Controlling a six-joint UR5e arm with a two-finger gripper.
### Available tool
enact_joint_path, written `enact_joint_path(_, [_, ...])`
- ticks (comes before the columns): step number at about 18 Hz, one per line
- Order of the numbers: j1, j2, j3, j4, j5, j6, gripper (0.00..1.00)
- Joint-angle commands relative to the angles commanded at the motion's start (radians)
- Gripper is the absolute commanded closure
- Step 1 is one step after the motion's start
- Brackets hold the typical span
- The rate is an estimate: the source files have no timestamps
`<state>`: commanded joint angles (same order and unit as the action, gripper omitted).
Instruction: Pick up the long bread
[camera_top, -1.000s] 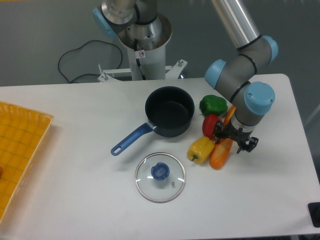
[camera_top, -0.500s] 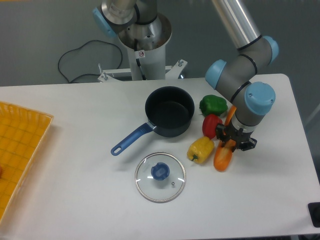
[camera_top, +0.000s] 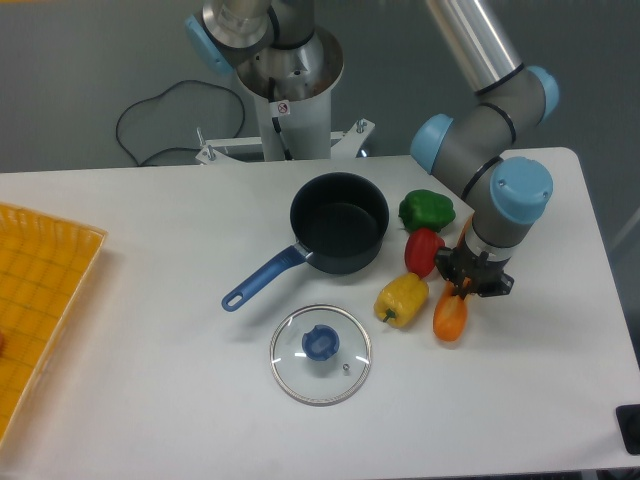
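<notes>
On the white table (camera_top: 150, 400) the gripper (camera_top: 470, 283) clamps the long bread (camera_top: 451, 315), whose lower end points toward the camera. A yellow pepper (camera_top: 401, 299) lies just beside it, a red pepper (camera_top: 422, 250) behind.

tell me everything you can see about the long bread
The long bread is a slim orange toy loaf with a rounded lower end and a smooth, plastic-looking surface. Its lower part and upper end show; the rest is hidden under the gripper, whose dark fingers sit around its middle. It runs steeply up and down the picture, just right of the yellow pepper. Whether it has left the table cannot be told.
</notes>
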<state>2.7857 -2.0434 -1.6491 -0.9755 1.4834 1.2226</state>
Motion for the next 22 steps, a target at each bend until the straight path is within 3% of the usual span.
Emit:
enact_joint_path(4, [-0.005, 0.043, 0.011, -0.011, 0.005, 0.0, 0.96])
enact_joint_path(9, [-0.014, 0.095, 0.037, -0.104, 0.009, 0.0, 0.97])
enact_joint_path(15, [-0.081, 0.13, 0.045, -0.149, 0.063, -0.002, 0.99])
enact_joint_path(22, [-0.106, 0.143, 0.049, -0.15, 0.081, 0.0, 0.98])
